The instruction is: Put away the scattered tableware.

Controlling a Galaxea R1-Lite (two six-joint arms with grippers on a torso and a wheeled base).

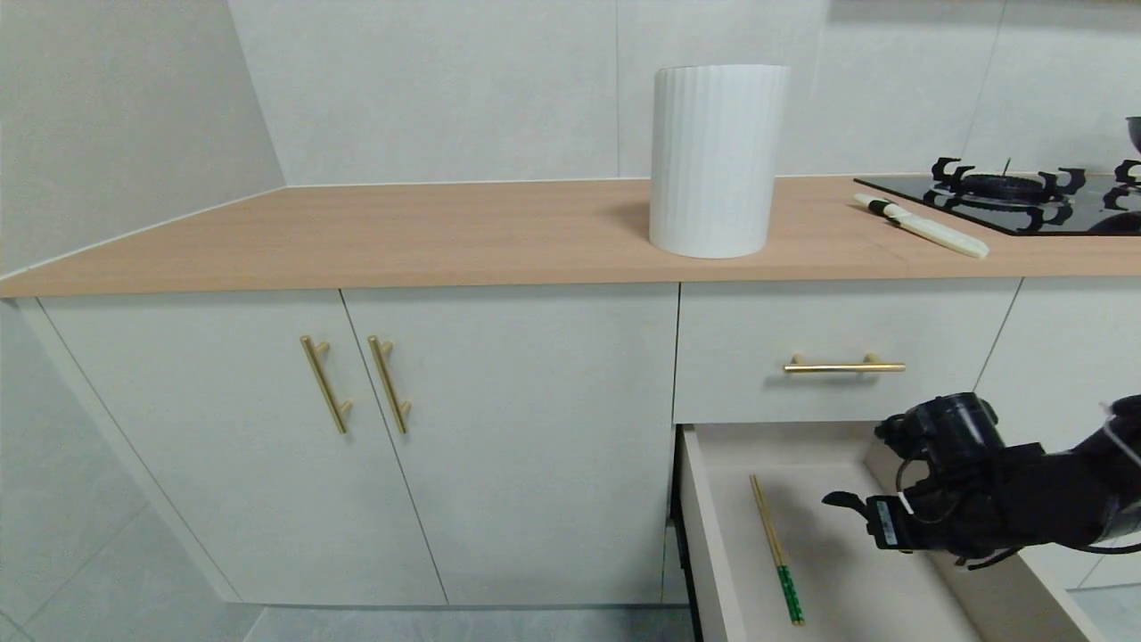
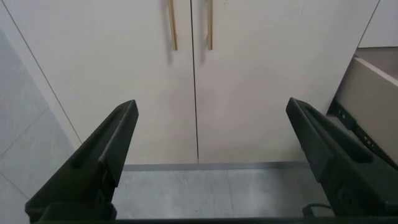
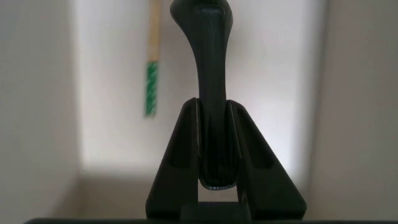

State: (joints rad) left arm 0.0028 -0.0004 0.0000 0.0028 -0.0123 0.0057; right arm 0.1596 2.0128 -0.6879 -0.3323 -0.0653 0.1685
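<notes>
1. Right fingers (image 3: 210,81) are closed on a black spoon, above the open drawer (image 1: 704,499); left fingers (image 2: 106,149) stand wide apart.
2. Chopsticks (image 1: 774,553) lie on the drawer floor, at eight o'clock from the right gripper (image 1: 842,501), not touching it.
3. Stowing looks unfinished (my judgement); next, lower the spoon to the drawer floor and release it.

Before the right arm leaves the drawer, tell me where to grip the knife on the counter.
Probably grip the knife near mid-length, across its narrow width, coming straight down from above: it lies flat on the countertop beside the stove, so only its long edges offer opposing faces.
</notes>
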